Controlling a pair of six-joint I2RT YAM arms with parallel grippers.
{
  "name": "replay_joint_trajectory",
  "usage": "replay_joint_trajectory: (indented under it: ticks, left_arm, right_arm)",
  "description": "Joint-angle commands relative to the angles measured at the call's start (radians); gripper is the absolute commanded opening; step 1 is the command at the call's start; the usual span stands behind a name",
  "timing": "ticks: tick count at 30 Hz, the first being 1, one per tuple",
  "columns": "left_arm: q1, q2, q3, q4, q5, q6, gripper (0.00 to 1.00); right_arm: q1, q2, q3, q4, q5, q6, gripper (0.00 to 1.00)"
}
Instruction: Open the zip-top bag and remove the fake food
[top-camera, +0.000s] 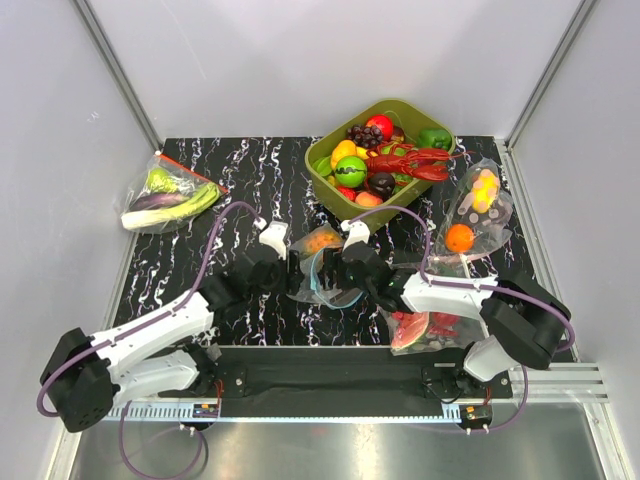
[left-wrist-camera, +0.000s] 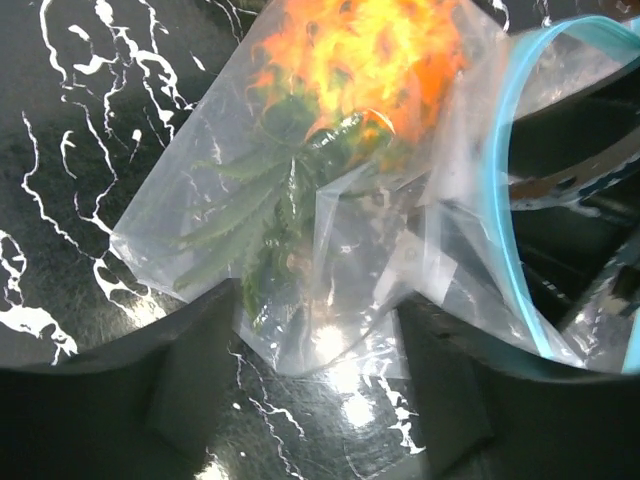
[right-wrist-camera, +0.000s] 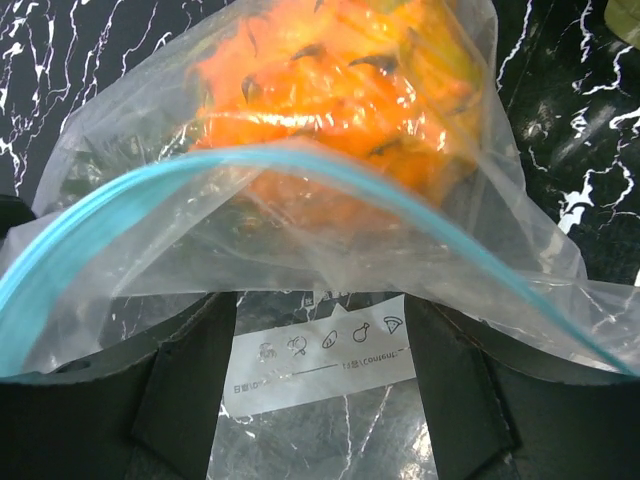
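The clear zip-top bag with a teal zip strip lies at the table's middle between both grippers. Its mouth gapes open toward the right gripper. An orange pineapple with a green crown is inside it; it also shows in the right wrist view. My left gripper is open, its fingers either side of the bag's bottom corner. My right gripper is open, its fingers either side of the bag's lower layer with a white label, under the strip.
A green bin at the back holds a red lobster, a green ball and other fruits. A bag of green vegetables lies far left. A bag with orange fruit and one with watermelon lie right.
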Motion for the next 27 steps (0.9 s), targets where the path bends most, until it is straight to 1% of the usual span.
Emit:
replay_joint_trajectory:
  ticks: [1, 2, 3, 6, 7, 9, 10, 12, 13, 15, 20, 21, 22, 27]
  left_arm:
    - [0.0, 0.006, -0.019, 0.094, 0.025, 0.024, 0.58]
    - [0.002, 0.009, -0.022, 0.097, 0.029, 0.027, 0.53]
    - [0.0, 0.01, -0.022, 0.099, 0.032, 0.028, 0.43]
    - [0.002, 0.021, -0.019, 0.088, 0.043, 0.039, 0.29]
    - [0.003, 0.023, -0.019, 0.085, 0.048, 0.041, 0.21]
    - [0.002, 0.027, -0.022, 0.082, 0.054, 0.044, 0.13]
    - [0.002, 0.026, -0.022, 0.08, 0.062, 0.045, 0.08]
    - [0.003, 0.021, -0.028, 0.082, 0.068, 0.045, 0.02]
    - [0.002, 0.018, -0.028, 0.085, 0.077, 0.045, 0.0]
    - [0.003, 0.006, -0.033, 0.094, 0.091, 0.047, 0.0]
    - [0.002, -0.039, -0.043, 0.146, 0.195, 0.03, 0.0]
    - [0.002, -0.043, -0.045, 0.152, 0.206, 0.013, 0.0]
    - [0.003, -0.048, -0.046, 0.162, 0.265, 0.003, 0.0]
    - [0.002, -0.079, -0.082, 0.244, 0.359, -0.085, 0.0]
  right_arm:
    - [-0.001, -0.032, -0.005, 0.054, -0.02, 0.013, 0.75]
    - [0.0, -0.031, -0.005, 0.06, -0.023, 0.016, 0.75]
    - [0.0, -0.031, -0.004, 0.063, -0.039, 0.02, 0.75]
    - [0.0, -0.015, 0.007, 0.077, -0.072, 0.039, 0.75]
    - [-0.001, -0.009, 0.009, 0.08, -0.078, 0.053, 0.75]
    - [-0.001, 0.005, 0.013, 0.086, -0.09, 0.069, 0.75]
    - [-0.001, 0.009, 0.015, 0.089, -0.095, 0.073, 0.75]
    - [0.0, 0.015, 0.021, 0.088, -0.118, 0.085, 0.75]
    - [-0.001, 0.015, 0.024, 0.083, -0.124, 0.086, 0.75]
    - [0.0, 0.023, 0.033, 0.08, -0.151, 0.093, 0.75]
    - [0.005, 0.048, 0.033, 0.111, -0.19, 0.122, 0.75]
    - [0.008, 0.049, 0.03, 0.12, -0.188, 0.134, 0.75]
    - [0.009, 0.049, 0.027, 0.138, -0.185, 0.143, 0.75]
    - [0.014, 0.068, 0.018, 0.187, -0.22, 0.186, 0.77]
